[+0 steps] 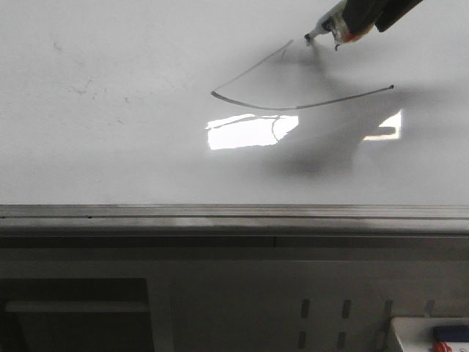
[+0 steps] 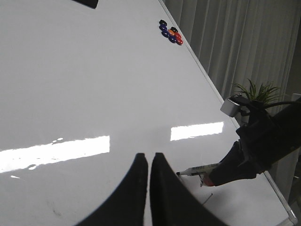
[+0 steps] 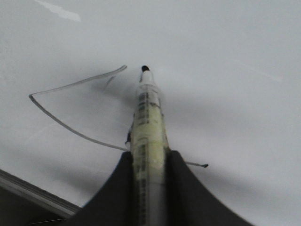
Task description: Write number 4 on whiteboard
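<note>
Front view, upper right of the frame: the right gripper (image 1: 364,16) pinches a marker (image 1: 327,28) whose tip sits just right of the top of the slanted stroke of the unfinished number 4 (image 1: 278,107), its curved crossbar sweeping across the middle of the whiteboard (image 1: 110,147). No upright stroke shows. In the left wrist view, the left gripper (image 2: 148,162) sits at bottom centre, fingers pressed together and holding nothing, left of the marker tip.
</note>
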